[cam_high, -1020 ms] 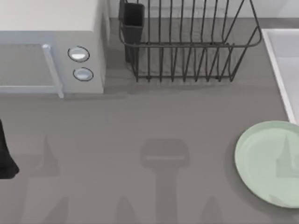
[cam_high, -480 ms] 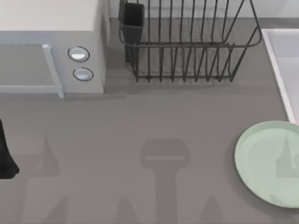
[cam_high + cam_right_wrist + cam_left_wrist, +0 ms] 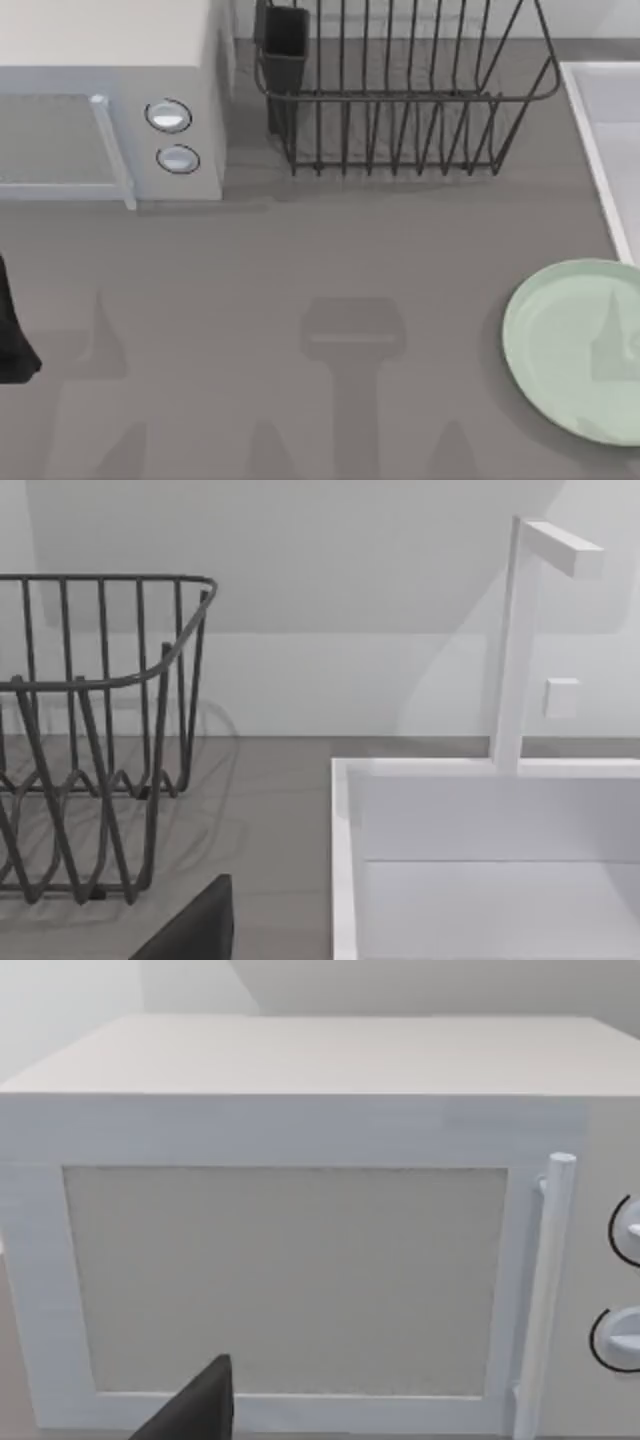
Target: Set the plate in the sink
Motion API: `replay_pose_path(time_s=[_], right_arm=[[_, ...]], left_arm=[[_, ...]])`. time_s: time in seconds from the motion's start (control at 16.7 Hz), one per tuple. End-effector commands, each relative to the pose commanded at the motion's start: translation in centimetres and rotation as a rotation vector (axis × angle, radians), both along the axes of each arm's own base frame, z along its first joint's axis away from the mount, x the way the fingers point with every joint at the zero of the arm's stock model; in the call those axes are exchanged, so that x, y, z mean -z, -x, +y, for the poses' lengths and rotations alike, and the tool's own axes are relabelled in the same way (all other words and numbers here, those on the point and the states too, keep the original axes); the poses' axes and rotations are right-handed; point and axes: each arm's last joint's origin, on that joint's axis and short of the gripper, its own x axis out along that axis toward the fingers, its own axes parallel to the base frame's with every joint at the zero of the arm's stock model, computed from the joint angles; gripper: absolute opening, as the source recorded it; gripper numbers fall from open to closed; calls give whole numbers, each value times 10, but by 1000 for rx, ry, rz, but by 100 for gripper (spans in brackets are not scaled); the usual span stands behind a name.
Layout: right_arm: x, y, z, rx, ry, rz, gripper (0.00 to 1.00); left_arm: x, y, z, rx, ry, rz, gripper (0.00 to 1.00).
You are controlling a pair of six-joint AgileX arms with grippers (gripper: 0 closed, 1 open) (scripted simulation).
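Observation:
The pale mint-green plate [image 3: 575, 345] lies flat on the grey counter at the lower right, partly cut off by the picture's edge. The sink [image 3: 600, 150], a light basin with a raised rim, runs along the right edge just behind the plate. The right wrist view looks over the sink's rim [image 3: 345, 860] into the basin. A dark part of my right gripper [image 3: 195, 925] shows low in that view. My left arm [image 3: 12, 335] is parked at the far left edge, and a dark part of my left gripper [image 3: 195, 1410] faces the microwave door.
A white microwave [image 3: 100, 80] with two round knobs stands at the back left. A black wire dish rack [image 3: 400, 100] stands at the back middle, beside the sink. A white faucet [image 3: 515, 640] rises behind the basin. Bare counter spreads between microwave and plate.

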Motion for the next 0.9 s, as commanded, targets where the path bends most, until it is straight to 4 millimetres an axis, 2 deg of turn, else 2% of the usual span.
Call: replay_pose_path(time_s=[0.3, 0.54, 0.72, 0.9], right_arm=[[-5, 0, 1, -11, -11, 27, 100], [-31, -6, 8, -63, -65, 193, 100], [-55, -23, 18, -107, -111, 408, 100], [-75, -54, 36, -134, -140, 671, 100]], left_arm=[[0, 0, 0, 0, 0, 0, 100], [0, 0, 0, 0, 0, 0, 100], [0, 0, 0, 0, 0, 0, 100], [0, 0, 0, 0, 0, 0, 100]])
